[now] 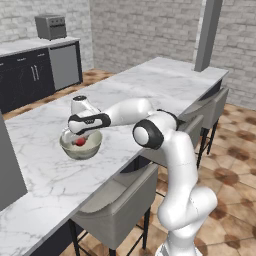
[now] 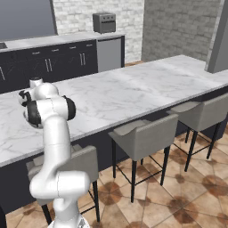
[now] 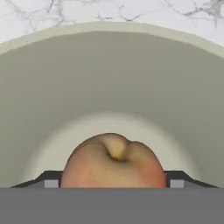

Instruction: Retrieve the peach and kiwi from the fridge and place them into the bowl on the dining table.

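Dining table [image 1: 165, 82], long white marble, carries the bowl [image 1: 67, 149] near its front edge, and the gripper [image 1: 81, 135] hangs low over the bowl's mouth. Peach [image 3: 113, 162] sits down in the bowl between the two dark fingertips [image 3: 51, 180], jaws spread about as wide as the fruit; can't tell if they press it or have let go. Peach looks light, smooth, round, likely soft-skinned and prone to roll, so best pinched across its widest middle, gently.
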### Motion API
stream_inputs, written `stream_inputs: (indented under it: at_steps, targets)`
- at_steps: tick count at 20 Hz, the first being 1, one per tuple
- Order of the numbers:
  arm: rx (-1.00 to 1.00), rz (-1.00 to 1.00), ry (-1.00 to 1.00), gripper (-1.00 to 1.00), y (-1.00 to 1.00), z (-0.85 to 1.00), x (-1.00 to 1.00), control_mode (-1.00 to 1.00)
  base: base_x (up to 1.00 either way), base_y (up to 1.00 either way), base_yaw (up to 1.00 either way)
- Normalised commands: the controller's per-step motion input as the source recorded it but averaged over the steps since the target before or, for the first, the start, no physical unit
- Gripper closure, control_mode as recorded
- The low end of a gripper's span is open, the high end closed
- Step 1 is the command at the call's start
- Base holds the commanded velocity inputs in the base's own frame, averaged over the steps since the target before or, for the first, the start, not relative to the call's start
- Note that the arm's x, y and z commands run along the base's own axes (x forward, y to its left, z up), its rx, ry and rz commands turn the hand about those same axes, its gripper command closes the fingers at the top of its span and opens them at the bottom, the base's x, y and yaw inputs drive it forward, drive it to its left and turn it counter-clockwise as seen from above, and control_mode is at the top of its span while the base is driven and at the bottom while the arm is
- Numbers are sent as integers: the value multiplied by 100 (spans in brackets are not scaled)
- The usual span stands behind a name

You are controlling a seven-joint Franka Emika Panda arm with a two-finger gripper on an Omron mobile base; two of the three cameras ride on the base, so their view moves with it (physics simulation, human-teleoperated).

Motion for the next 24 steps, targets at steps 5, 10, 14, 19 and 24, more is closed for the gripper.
stream_inputs:
  at_steps: [5,10,14,19,24]
  targets:
    - [0,0,-4,-100,0,-13,12,-100,0,0,0]
    - [0,0,-19,-100,0,18,-8,-100,0,0,0]
    - [0,0,-31,-100,0,76,-57,-100,0,0,0]
    - [0,0,-30,-100,-14,95,-74,-100,0,0,0]
    - [0,-1,-15,-100,-55,93,-82,-100,0,0,0]
